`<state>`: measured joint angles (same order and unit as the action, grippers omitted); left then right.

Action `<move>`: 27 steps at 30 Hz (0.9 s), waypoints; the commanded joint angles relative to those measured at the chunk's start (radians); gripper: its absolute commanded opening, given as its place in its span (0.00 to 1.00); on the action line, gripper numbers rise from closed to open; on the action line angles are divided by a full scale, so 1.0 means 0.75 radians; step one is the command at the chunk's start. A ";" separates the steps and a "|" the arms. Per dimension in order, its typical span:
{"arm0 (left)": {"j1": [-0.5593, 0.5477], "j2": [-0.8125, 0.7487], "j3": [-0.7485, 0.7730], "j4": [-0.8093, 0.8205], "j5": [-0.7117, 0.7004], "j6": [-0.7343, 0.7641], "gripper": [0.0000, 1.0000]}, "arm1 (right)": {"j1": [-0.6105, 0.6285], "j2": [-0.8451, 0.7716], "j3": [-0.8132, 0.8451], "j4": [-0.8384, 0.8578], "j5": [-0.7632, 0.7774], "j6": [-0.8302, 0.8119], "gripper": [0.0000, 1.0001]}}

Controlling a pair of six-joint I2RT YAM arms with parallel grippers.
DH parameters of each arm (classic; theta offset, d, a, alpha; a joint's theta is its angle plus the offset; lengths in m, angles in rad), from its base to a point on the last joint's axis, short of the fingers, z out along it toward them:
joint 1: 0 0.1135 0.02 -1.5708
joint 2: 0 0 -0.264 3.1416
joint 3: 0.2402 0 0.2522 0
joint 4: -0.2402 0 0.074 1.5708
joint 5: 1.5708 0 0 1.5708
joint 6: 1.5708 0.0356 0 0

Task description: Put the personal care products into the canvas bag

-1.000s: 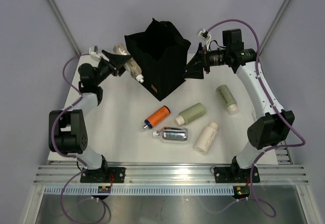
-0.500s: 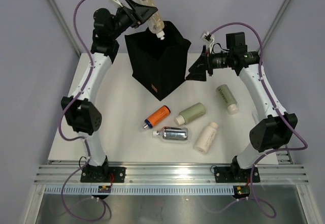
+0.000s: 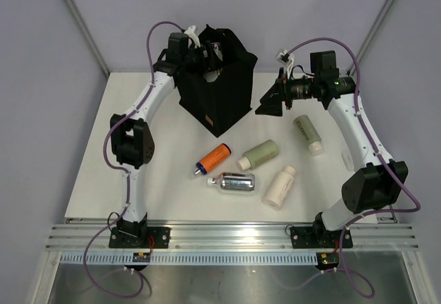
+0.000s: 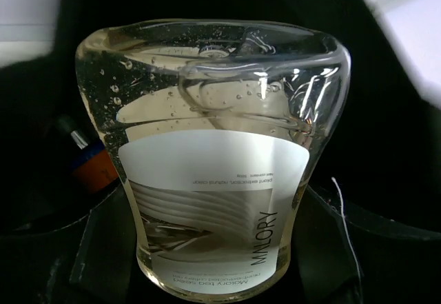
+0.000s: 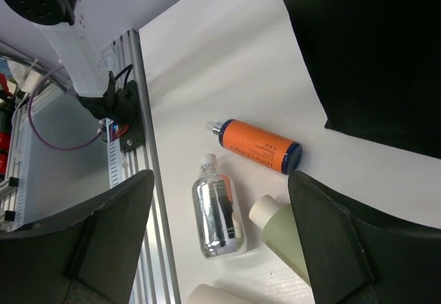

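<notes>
The black canvas bag (image 3: pixel 219 94) stands open at the back of the table. My left gripper (image 3: pixel 205 61) is down in its mouth, shut on the clear amber bottle (image 4: pixel 213 152). An orange bottle with a blue cap (image 4: pixel 88 162) lies inside the bag beside it. My right gripper (image 3: pixel 270 101) is open and empty, hovering right of the bag. On the table lie an orange bottle (image 3: pixel 212 158), a silver bottle (image 3: pixel 234 181), a sage-green bottle (image 3: pixel 260 154), a cream bottle (image 3: pixel 279 187) and a second sage-green bottle (image 3: pixel 307 134). The right wrist view shows the orange (image 5: pixel 260 145) and silver (image 5: pixel 218 211) bottles.
The bag's wall (image 5: pixel 372 49) fills the upper right of the right wrist view. The aluminium rail (image 3: pixel 220 238) runs along the near edge. Grey walls close in the back and sides.
My left arm has swung the amber bottle from left of the bag, up over it, and down into its mouth. My right gripper has drifted slightly right, still open.
</notes>
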<state>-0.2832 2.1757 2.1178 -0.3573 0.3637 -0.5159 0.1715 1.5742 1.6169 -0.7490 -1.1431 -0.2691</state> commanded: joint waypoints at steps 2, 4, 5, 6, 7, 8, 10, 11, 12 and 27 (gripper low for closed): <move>-0.091 -0.199 0.038 0.025 -0.073 0.378 0.20 | -0.006 -0.015 0.004 -0.040 0.078 -0.093 0.87; -0.099 -0.205 -0.009 -0.002 -0.104 0.438 0.26 | -0.006 0.012 0.016 -0.089 0.127 -0.114 0.88; -0.101 -0.203 -0.021 -0.027 -0.119 0.481 0.28 | -0.006 0.026 0.028 -0.118 0.145 -0.158 0.88; -0.105 -0.197 -0.048 -0.037 -0.137 0.496 0.37 | -0.006 0.061 0.059 -0.201 0.160 -0.197 0.88; -0.105 -0.193 -0.058 -0.045 -0.135 0.508 0.43 | -0.006 0.075 0.067 -0.246 0.198 -0.242 0.88; -0.105 -0.187 -0.067 -0.063 -0.131 0.522 0.48 | -0.006 0.087 0.073 -0.291 0.221 -0.378 0.88; -0.107 -0.154 -0.071 -0.088 -0.111 0.530 0.59 | -0.006 0.120 0.059 -0.510 0.232 -0.640 0.89; -0.109 -0.144 -0.071 -0.106 -0.111 0.526 0.64 | -0.004 0.128 0.041 -0.610 0.229 -1.048 0.89; -0.111 -0.126 -0.071 -0.109 -0.092 0.526 0.66 | -0.004 0.124 -0.034 -0.736 0.244 -1.235 0.90; -0.101 -0.164 -0.067 -0.156 -0.096 0.479 0.99 | 0.291 0.224 -0.473 -0.057 0.835 -1.729 1.00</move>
<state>-0.3698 2.1265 2.0521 -0.5217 0.2939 -0.1577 0.3611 1.6905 1.2545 -0.9398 -0.6182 -1.4887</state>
